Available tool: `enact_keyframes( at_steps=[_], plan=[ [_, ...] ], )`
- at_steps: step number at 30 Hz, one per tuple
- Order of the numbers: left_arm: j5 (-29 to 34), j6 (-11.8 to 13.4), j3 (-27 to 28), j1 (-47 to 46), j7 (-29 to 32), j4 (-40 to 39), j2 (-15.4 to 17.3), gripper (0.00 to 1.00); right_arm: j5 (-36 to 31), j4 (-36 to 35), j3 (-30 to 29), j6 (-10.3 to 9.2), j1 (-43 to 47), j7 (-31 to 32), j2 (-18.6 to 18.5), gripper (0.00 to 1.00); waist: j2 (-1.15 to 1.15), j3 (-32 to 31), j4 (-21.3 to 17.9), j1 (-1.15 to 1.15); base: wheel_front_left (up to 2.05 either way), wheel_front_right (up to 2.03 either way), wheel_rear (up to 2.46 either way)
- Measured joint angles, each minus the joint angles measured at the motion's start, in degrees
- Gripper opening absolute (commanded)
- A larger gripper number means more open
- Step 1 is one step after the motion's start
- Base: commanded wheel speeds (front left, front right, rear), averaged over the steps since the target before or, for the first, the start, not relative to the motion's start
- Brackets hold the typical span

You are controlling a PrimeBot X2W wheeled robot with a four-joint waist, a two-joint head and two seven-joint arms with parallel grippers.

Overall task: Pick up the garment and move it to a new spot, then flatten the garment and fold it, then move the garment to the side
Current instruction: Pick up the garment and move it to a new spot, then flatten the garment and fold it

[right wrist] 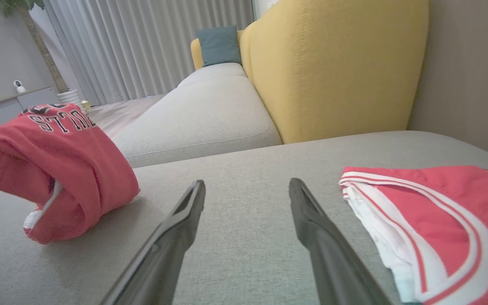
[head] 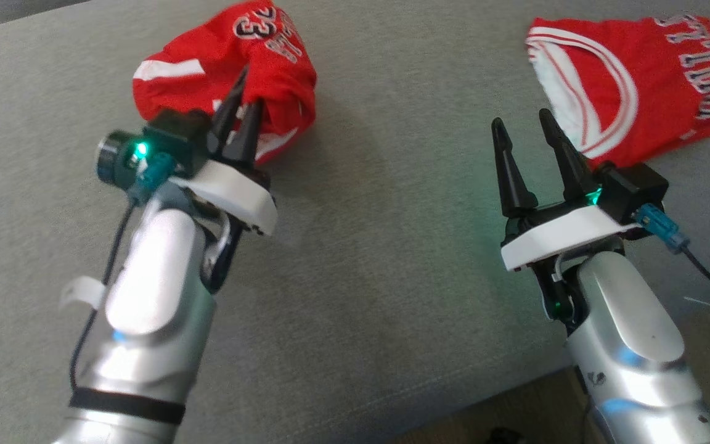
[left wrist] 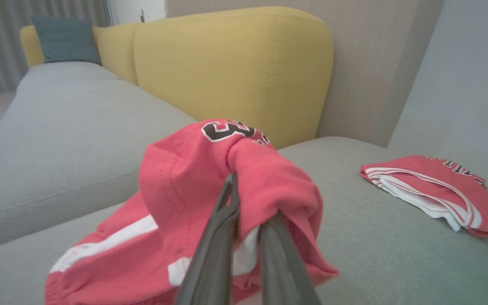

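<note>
left hand (head: 251, 86) grips garment (head: 198, 58).

Silver forearms (head: 158, 277), white wrist plates (head: 238, 192), black pincer fingers (head: 509, 166) (green lights (head: 141, 148), teal plugs (head: 657, 223))

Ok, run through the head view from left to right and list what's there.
Crumpled red garment, pinched in the shut left pincer → open right pincer, holding nothing → folded red jersey, lying flat at the far right.
</note>
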Motion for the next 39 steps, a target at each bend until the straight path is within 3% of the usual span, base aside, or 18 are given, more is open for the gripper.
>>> enact_keyframes(
  at_steps=[4,5,6,14,21,30,39],
  plan=[
    [-2.31,2.2,-3.32,1.8,0.0,0.67,0.01,0.03,-0.01,-0.27,-0.9,0.0,0.57,0.0,0.0,1.0,0.0,0.24,-2.07,0.0,0.0,0.0,0.0],
    [-2.43,2.55,-3.91,2.26,0.0,0.93,-0.01,0.44,-0.02,-0.27,-1.3,0.0,1.08,0.0,-0.01,1.0,0.0,0.23,-2.07,0.0,0.0,0.0,0.0],
    [-2.65,3.18,-4.31,2.79,0.0,1.05,-0.01,1.0,-0.04,-0.23,-1.68,0.0,1.55,0.0,-0.01,1.0,0.0,0.17,-1.87,0.0,0.0,0.0,0.0],
    [-3.25,6.43,-2.19,7.68,0.0,0.64,0.08,1.0,-0.31,-0.3,-2.49,0.0,2.31,0.0,0.12,1.0,0.0,-0.69,1.65,0.0,0.0,0.0,0.0],
    [-4.82,9.14,5.37,14.8,0.0,-4.26,0.11,1.0,-0.7,0.02,-2.49,0.0,2.44,0.0,0.16,1.0,0.0,-2.76,6.15,0.0,0.0,0.0,0.0],
    [-4.67,11.05,10.15,24.78,0.0,-10.42,0.15,1.0,-1.59,1.69,-2.57,0.0,4.64,0.0,0.19,1.0,0.0,-6.67,11.07,0.0,0.0,0.0,0.0],
    [-4.67,12.79,15.02,32.53,0.0,-14.03,0.22,1.0,-1.56,2.69,-2.3,0.0,7.06,0.0,0.19,1.0,0.0,-9.92,13.12,-0.01,0.0,0.0,0.0]
  ],
)
